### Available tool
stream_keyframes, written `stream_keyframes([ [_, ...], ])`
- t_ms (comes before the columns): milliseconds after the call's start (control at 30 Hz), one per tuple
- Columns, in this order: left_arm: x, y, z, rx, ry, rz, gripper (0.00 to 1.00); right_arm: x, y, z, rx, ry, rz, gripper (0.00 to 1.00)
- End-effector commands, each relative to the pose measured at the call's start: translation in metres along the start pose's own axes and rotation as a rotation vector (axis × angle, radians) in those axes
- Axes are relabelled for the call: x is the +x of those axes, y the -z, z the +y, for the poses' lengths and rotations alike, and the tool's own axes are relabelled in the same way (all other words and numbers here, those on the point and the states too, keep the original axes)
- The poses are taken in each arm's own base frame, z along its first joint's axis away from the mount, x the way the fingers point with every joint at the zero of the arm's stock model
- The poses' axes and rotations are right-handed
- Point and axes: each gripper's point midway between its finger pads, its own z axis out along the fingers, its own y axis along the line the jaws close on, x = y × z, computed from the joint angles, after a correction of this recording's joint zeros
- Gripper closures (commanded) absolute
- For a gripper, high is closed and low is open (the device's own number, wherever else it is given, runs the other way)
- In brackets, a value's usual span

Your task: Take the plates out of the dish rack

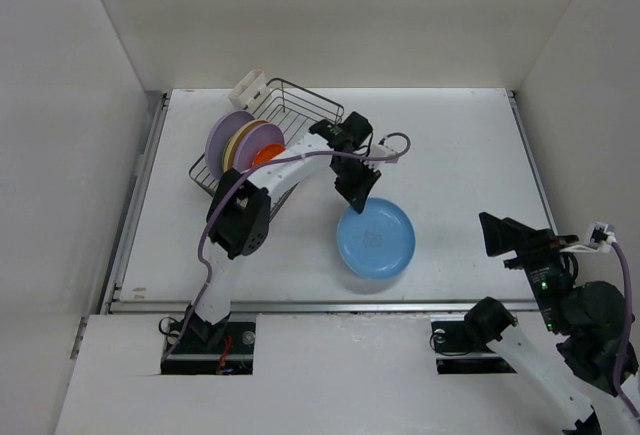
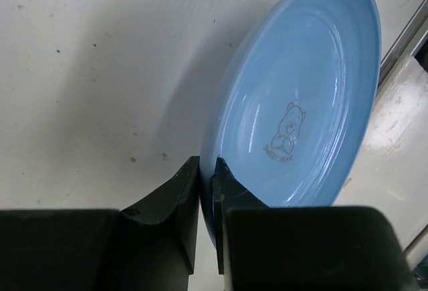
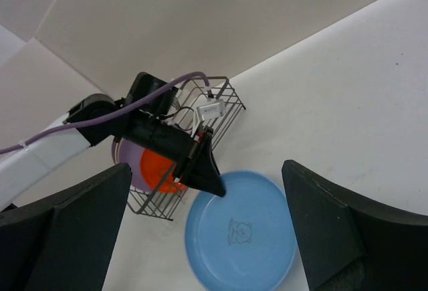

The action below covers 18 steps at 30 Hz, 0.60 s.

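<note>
The blue plate (image 1: 376, 240) is held above the white table at frame centre; the left gripper (image 1: 357, 201) pinches its upper-left rim, and pulling away unreleased would likely take it along. Lower right, the right gripper (image 1: 502, 239) gapes empty.

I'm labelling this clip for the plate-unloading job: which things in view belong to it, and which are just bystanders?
Part of the job:
- blue plate, out of the rack, left jaws shut on its rim
- lavender plate, cream-yellow plate and orange plate, standing in the dish rack

Bystanders:
- white caddy at the rack's corner
- right jaws, open, off to the side
</note>
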Motion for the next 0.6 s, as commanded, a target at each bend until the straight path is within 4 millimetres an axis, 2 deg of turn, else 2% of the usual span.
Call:
stream_keyframes([
  [0, -0.025, 0.014, -0.012, 0.055, -0.059, -0.109, 0.97, -0.003, -0.003, 0.001, 0.004, -0.015, -0.017, 0.00],
  [33, -0.022, 0.008, -0.008, 0.047, -0.042, -0.094, 0.84, -0.003, -0.003, 0.001, 0.004, -0.015, -0.017, 0.00],
  [100, -0.020, 0.001, -0.003, 0.036, -0.036, -0.083, 0.70, 0.002, -0.006, -0.001, 0.020, -0.002, 0.004, 0.00],
  [167, -0.019, 0.001, 0.001, 0.017, -0.035, -0.080, 0.61, -0.001, -0.005, 0.001, 0.015, -0.006, -0.002, 0.00],
  [200, -0.015, -0.001, 0.004, 0.001, -0.029, -0.069, 0.51, -0.001, -0.005, 0.001, 0.015, -0.006, -0.002, 0.00],
  [333, -0.023, 0.024, 0.008, -0.095, -0.048, -0.119, 0.39, 0.000, -0.006, 0.001, 0.020, -0.002, 0.004, 0.00],
  [367, -0.026, 0.034, 0.008, -0.125, -0.036, -0.138, 0.39, 0.000, -0.006, 0.001, 0.020, -0.002, 0.004, 0.00],
  [400, -0.031, 0.058, 0.012, -0.217, -0.038, -0.181, 0.37, 0.000, -0.006, 0.001, 0.020, -0.002, 0.004, 0.00],
  [433, -0.034, 0.073, 0.015, -0.277, -0.035, -0.207, 0.36, 0.000, -0.006, 0.001, 0.020, -0.002, 0.004, 0.00],
  [467, -0.035, 0.088, 0.020, -0.346, -0.028, -0.232, 0.27, 0.000, -0.006, 0.001, 0.020, -0.002, 0.004, 0.00],
  [500, -0.036, 0.120, 0.035, -0.510, -0.020, -0.270, 0.23, 0.000, -0.006, 0.001, 0.020, -0.002, 0.004, 0.00],
  [567, -0.033, 0.150, 0.053, -0.660, -0.012, -0.292, 0.21, 0.000, -0.006, 0.001, 0.020, -0.002, 0.004, 0.00],
])
